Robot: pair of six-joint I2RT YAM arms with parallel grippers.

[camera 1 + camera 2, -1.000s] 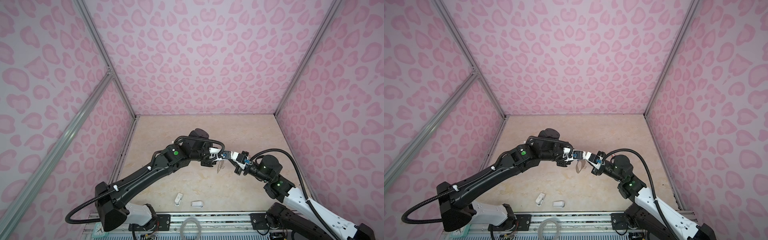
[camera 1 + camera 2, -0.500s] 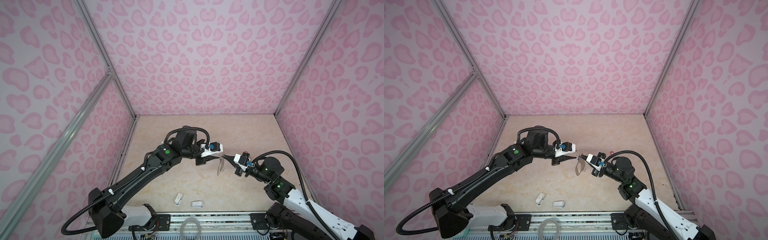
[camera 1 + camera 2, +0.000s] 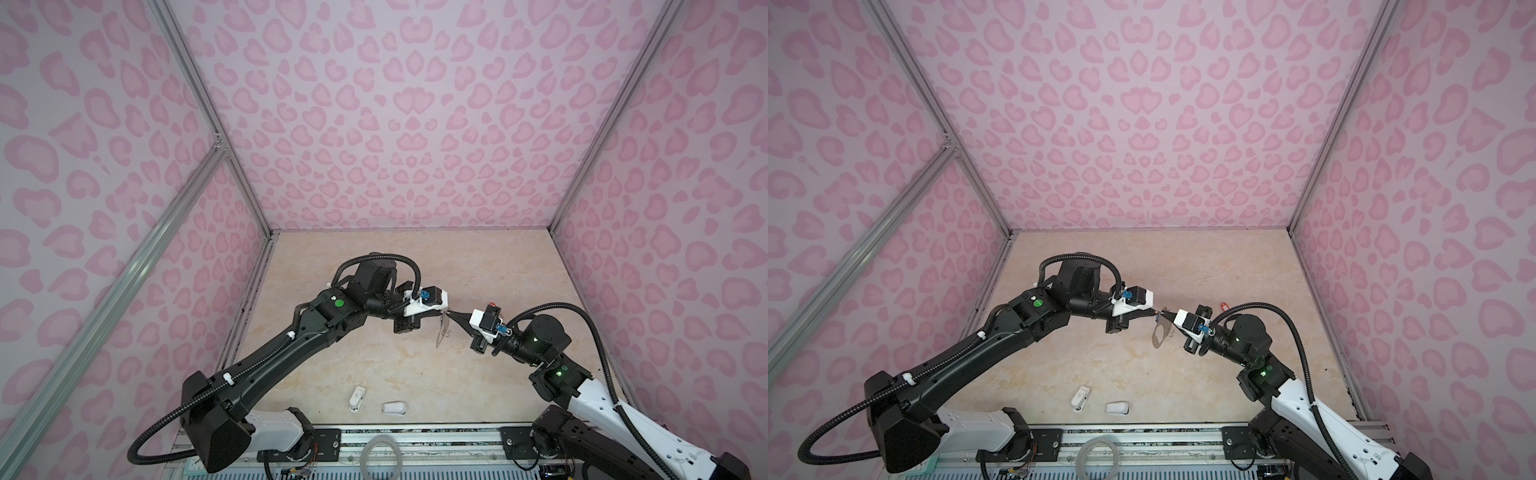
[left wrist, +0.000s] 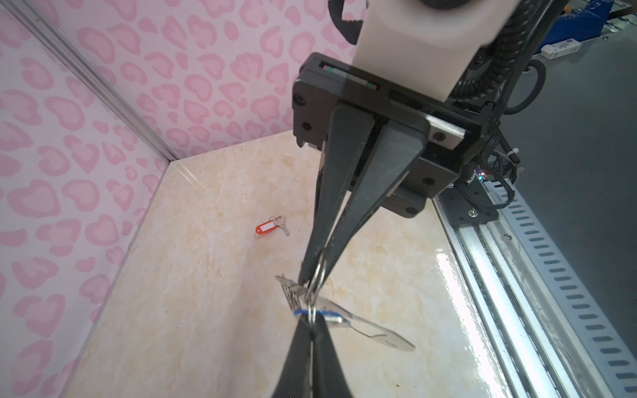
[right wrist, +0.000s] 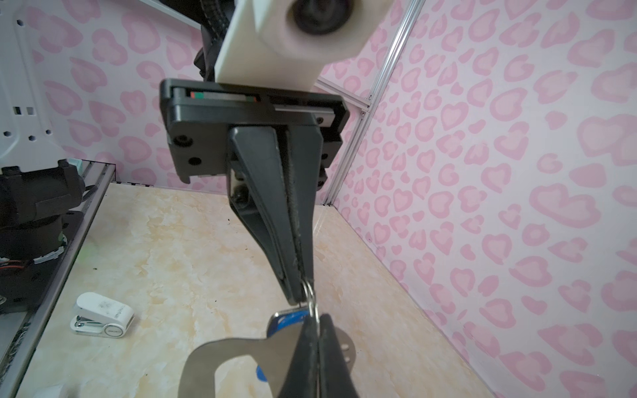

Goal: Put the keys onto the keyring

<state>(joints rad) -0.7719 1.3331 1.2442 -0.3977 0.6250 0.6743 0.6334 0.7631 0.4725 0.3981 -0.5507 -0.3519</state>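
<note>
Left gripper and right gripper clamp a wire ring at the thin grey keyring, blue-tagged metal key alongside; red-tagged key lies loose on counter.

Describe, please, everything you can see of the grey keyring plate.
The keyring is a thin, flat, grey metal plate with an oval handle cut-out and small holes near one edge. It hangs in the air above the table. The left gripper and right gripper are shut on a wire ring at its upper edge, beside the blue key.
</note>
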